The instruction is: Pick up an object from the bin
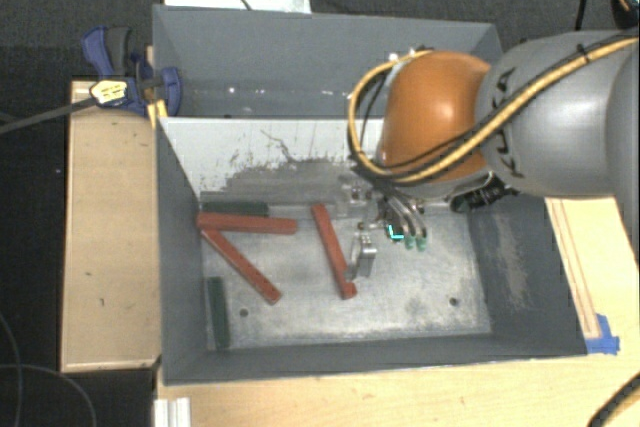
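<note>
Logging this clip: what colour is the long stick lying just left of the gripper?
The stick is reddish-brown, clearest in the camera view.

the grey arm (pixel 575 120) reaches in from the right of the camera view, its thick last link lying nearly level before it bends down at the wrist. an orange cover (pixel 430 110) caps the wrist, and black and yellow cables (pixel 351 120) loop round it and run back along the arm. below the cover the jaws point down and slightly left, a small green light (pixel 398 235) glowing beside them.
</note>
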You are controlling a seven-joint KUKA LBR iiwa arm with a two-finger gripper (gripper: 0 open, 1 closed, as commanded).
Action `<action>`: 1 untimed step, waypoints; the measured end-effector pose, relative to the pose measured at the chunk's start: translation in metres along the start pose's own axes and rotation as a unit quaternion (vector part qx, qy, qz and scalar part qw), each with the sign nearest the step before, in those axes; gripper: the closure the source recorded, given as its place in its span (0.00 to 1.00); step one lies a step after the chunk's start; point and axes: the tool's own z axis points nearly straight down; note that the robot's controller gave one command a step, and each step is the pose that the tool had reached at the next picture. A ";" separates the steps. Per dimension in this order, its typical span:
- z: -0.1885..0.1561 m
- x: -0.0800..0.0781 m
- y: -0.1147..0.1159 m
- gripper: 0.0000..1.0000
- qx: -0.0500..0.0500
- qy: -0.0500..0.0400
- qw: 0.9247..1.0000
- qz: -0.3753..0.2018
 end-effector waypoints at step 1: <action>0.090 0.012 -0.019 0.00 0.000 -0.001 0.999 -0.046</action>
